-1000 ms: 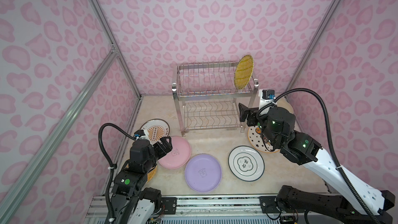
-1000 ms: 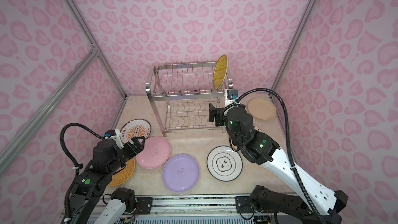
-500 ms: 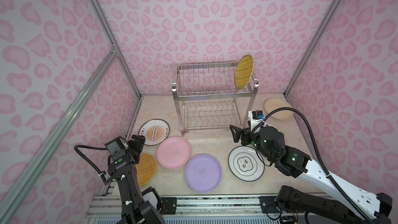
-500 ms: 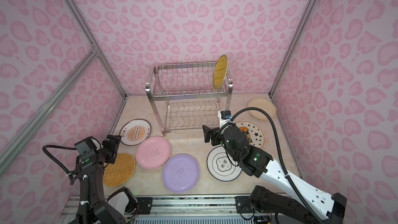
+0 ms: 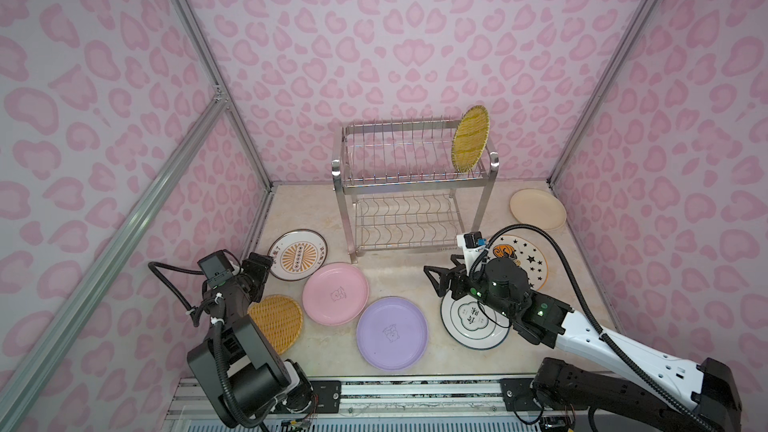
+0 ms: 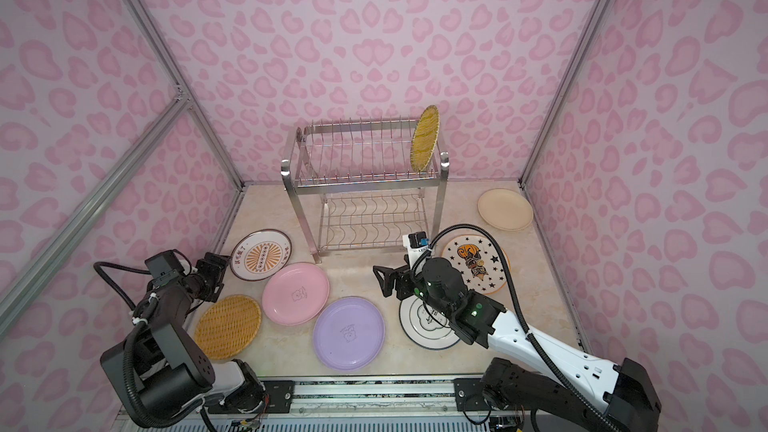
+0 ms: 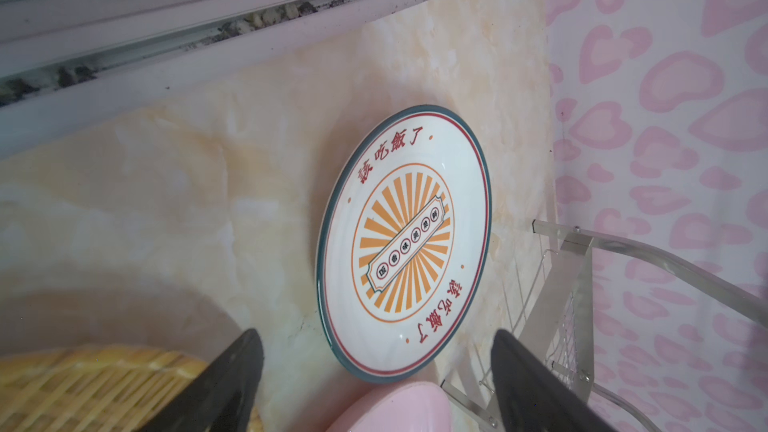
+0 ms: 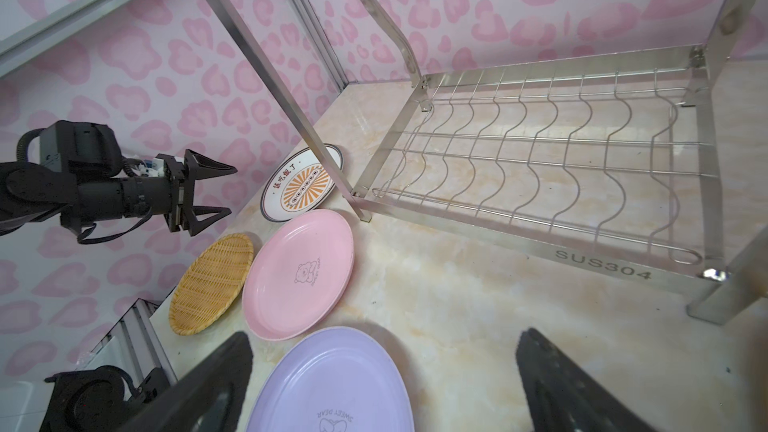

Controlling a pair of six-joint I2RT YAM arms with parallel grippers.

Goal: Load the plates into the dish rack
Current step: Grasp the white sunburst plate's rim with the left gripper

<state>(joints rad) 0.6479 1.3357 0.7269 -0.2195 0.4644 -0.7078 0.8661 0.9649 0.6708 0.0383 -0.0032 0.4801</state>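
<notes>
High paired views down over the whole table [image 5: 399, 280]; low, close wrist views, the left on the orange-radial plate [image 7: 403, 238], the right mostly on the dish rack.

White wall panels printed with pink heart-like blotches [image 5: 374, 56] close the space at the back and on both sides in both top views. Silver aluminium frame bars [image 5: 197, 35] run up the two back corners, and a slanted silver bar [image 5: 124, 238] crosses the left wall. The floor is a glossy cream marble-look tabletop [image 5: 399, 280] with faint orange veining. Along its near edge lies a silver slotted metal rail [image 5: 415, 392], and a ribbed grey grille [image 5: 374, 425] shows below that. In the left wrist view, dark crumbs of dirt [image 7: 257, 20] sit in the groove of a bar at the tabletop's edge.
</notes>
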